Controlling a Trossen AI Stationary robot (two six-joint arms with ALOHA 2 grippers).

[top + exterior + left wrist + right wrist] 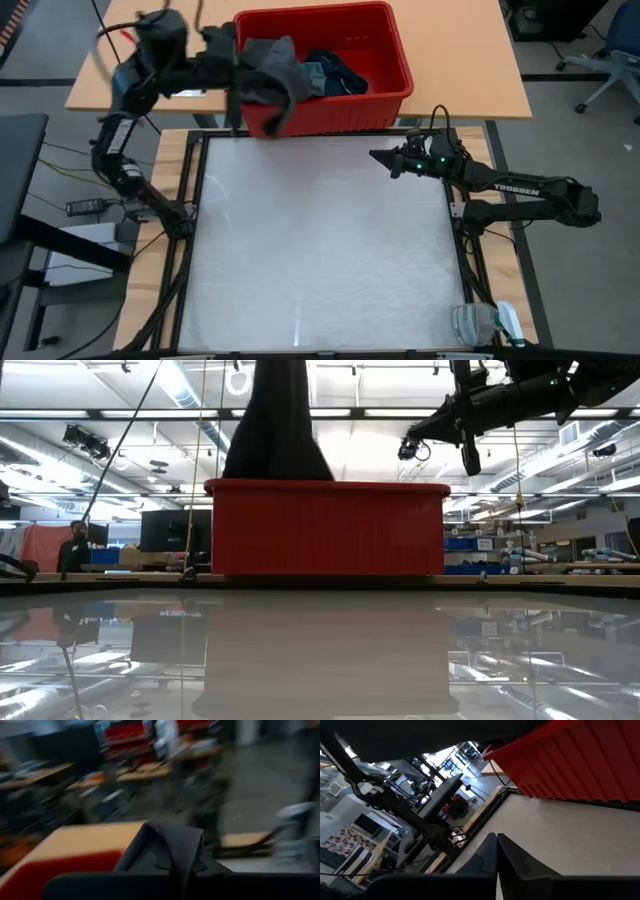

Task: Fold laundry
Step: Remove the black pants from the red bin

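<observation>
Lifting a charcoal grey garment (268, 78) at the upper left of the high view, the left gripper (238, 72) has its fingers pinched shut on the cloth, which hangs over the red basket's (395, 60) near rim, probably to carry it onto the bare surface (320, 250). More laundry (335, 75) remains inside. The right gripper (382, 158), fingers closed and empty, waits at right, clear of the route

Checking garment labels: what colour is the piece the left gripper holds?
Charcoal grey, clearest in the high view.
</observation>
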